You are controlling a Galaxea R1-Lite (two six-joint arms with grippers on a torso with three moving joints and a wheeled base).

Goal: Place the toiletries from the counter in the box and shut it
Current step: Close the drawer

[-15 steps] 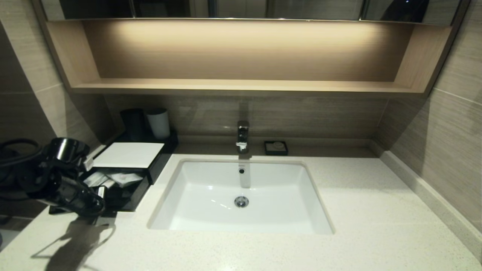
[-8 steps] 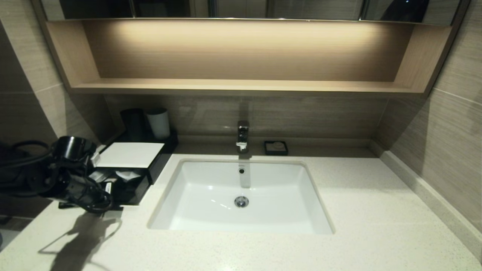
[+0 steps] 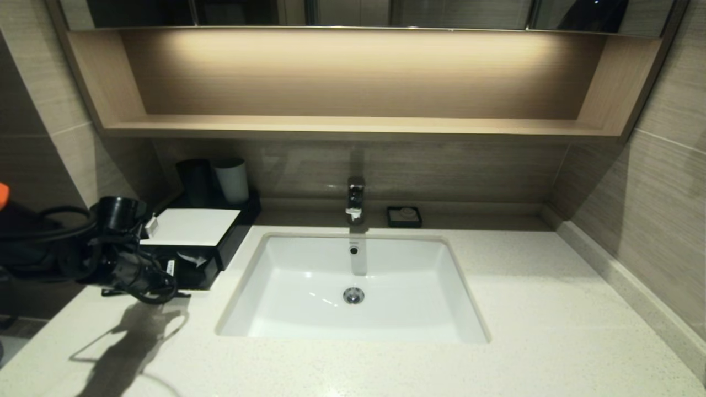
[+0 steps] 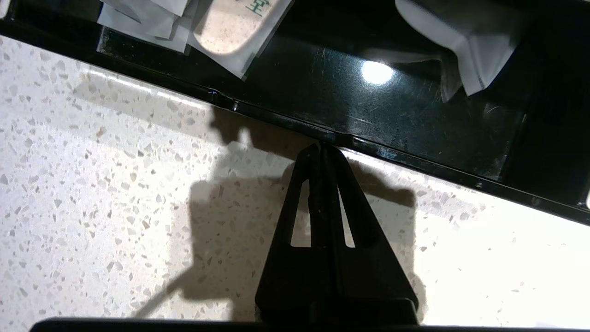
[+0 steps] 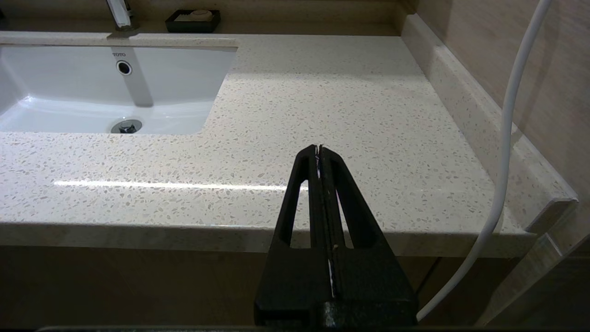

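Two risks stand out with the box (image 3: 190, 231) at the left end of the tabletop (image 3: 524, 309), its drawer (image 4: 415, 124) only partly in. First, the whole box may slide back along the tabletop instead of the drawer seating, since the left gripper (image 4: 321, 148) bears on the drawer's front lip with its fingers pressed together, holding nothing, at one narrow point that looks off-centre. Second, a packet may catch: the toiletries (image 4: 221, 32) lie inside the drawer, and one wrapper (image 3: 192, 258) shows at the opening under the white top panel, so a raised corner could jam or crease there. The head view gives the box's place beside the sink and how little of the drawer is out, but the arm hides the contact. The left wrist view shows the fingertips at the lip and the packets behind it, not the box body. The right gripper (image 5: 319, 148), fingers together and empty, hangs parked off the tabletop's front edge, seen only in its own view.
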